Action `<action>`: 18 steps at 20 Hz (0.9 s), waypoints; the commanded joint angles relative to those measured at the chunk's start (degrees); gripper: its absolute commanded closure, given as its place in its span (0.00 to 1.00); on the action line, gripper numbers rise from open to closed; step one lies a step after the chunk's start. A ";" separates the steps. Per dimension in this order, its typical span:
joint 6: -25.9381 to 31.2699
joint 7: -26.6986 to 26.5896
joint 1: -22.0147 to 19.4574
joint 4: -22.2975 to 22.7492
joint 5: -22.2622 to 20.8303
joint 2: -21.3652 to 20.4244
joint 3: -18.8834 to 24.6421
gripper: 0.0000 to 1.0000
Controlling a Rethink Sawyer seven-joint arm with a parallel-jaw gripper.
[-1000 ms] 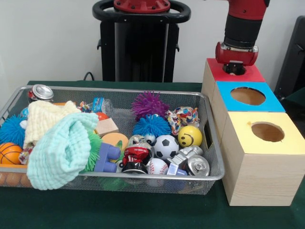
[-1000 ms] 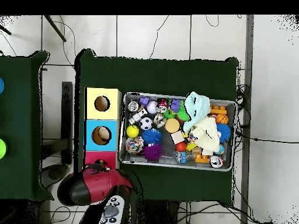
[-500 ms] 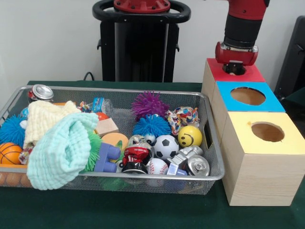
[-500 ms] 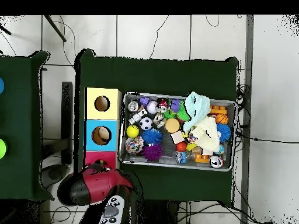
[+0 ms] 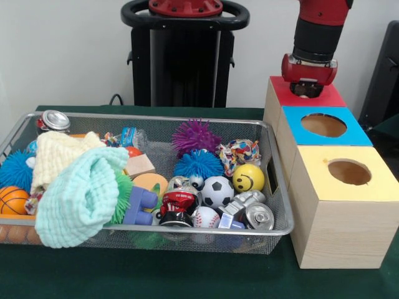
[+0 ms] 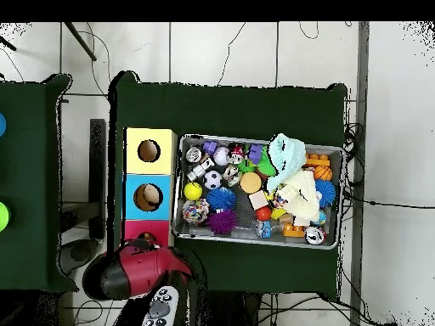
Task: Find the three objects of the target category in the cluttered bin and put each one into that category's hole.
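Note:
My gripper [image 5: 307, 89] hangs straight down over the hole of the red-topped box [image 5: 330, 97], its tip inside the opening; nothing can be seen in it. In the overhead view the red arm [image 6: 140, 270] covers part of that red box [image 6: 134, 227]. The wire mesh bin [image 5: 277, 187] holds a soccer ball [image 5: 217, 190], a yellow smiley ball [image 5: 248, 177], a baseball [image 5: 206, 217], a basketball [image 5: 12, 200], spiky purple [image 5: 195, 136] and blue [image 5: 197, 164] balls, soda cans [image 5: 258, 216], and a mint cloth [image 5: 84, 195].
A blue-topped box [image 5: 352, 134] and a yellow-topped box [image 5: 380, 187], each with a round hole, stand in a row with the red one, right of the bin. A cream cloth [image 5: 56, 156], blocks and toys fill the bin's left side.
The gripper has opened over the red box's hole. The bin's contents have not moved.

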 commanded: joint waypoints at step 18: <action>4.51 7.36 -1.26 -2.60 2.01 0.02 1.52 1.00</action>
